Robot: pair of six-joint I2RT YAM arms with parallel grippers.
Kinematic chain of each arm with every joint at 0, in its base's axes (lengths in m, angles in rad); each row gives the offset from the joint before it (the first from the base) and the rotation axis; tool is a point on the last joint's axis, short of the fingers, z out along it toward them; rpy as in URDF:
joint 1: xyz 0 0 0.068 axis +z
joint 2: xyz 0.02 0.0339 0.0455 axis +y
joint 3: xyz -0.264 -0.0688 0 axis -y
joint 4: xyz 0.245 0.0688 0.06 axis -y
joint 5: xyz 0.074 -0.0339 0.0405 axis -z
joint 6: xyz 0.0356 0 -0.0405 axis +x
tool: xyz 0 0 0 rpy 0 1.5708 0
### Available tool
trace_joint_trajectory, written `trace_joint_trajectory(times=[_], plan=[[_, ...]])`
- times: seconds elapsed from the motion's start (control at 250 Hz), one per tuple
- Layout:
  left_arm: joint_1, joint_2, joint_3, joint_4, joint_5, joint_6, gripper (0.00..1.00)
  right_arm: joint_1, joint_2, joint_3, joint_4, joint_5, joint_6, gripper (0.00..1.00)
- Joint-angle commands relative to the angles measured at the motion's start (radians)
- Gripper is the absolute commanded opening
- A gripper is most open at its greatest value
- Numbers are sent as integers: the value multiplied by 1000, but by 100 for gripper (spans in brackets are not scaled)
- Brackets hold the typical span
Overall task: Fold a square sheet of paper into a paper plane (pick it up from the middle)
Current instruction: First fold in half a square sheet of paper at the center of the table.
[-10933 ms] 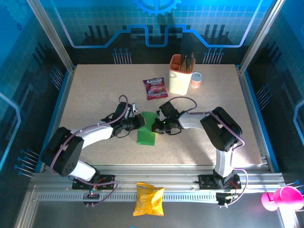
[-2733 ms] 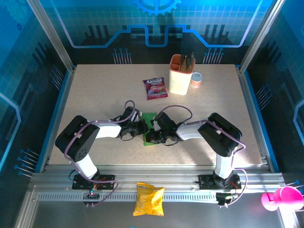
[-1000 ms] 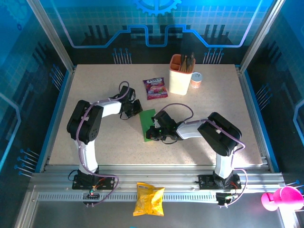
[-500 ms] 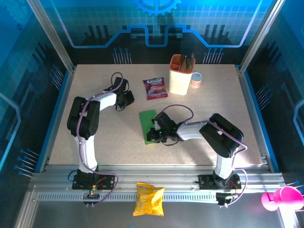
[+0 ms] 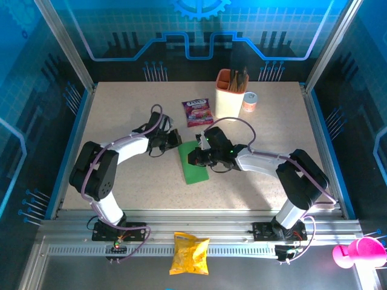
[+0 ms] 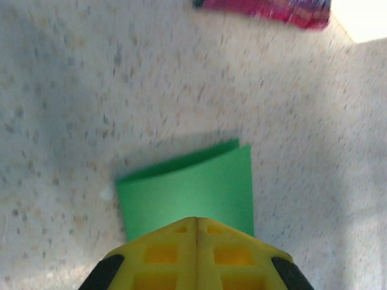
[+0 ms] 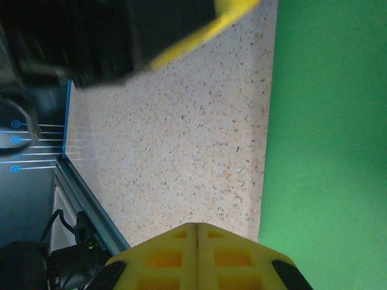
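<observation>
Two grippers, state: the left gripper (image 6: 196, 231) and the right gripper (image 7: 196, 237) each show yellow fingers pressed together along a thin seam, with nothing seen between them.
Left tip: it overlaps the near edge of the square sheet of paper (image 5: 195, 173) in its own camera; whether it touches cannot be told.
Right tip: low over the speckled table (image 5: 121, 115), right at one long edge of the green paper.
Paper, place: folded to a narrow strip, lying flat near mid-table and running aslant from far-left to near-right, between the two grippers.
Open room: bare table lies to the left, the right and the near side of the strip, with the near rail (image 5: 199, 219) well apart.
Far side: tighter, since the purple sachet (image 5: 198, 112) lies near the strip's far end, with the cream holder (image 5: 228, 101) and a small can (image 5: 250, 101) beyond it.
Off the table: a yellow crisp bag (image 5: 189, 254) sits past the rail.
Writing: the sachet has pale lettering, too small to read; no other text is legible.
Left wrist view: two layers show at the paper's far edge, a darker one peeking past the top one.
Right wrist view: the left gripper's black body and one yellow finger sit close across a band of bare table, and the table's blue side edge lies further off.
Top view: it gives most of the strip's outline.
</observation>
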State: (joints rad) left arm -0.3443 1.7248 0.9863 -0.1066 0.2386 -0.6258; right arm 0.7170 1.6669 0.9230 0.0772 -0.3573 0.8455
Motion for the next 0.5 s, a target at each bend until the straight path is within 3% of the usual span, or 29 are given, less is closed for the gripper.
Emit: trace_joint_trajectory(times=[0.0,0.495], plan=[[-10,-16,-28,43,44,-5,0,-10,58,19,21,-74,-40,0],[-48,97,22,68,71,-2,0,-9,272,68,124,-127,-20,0]])
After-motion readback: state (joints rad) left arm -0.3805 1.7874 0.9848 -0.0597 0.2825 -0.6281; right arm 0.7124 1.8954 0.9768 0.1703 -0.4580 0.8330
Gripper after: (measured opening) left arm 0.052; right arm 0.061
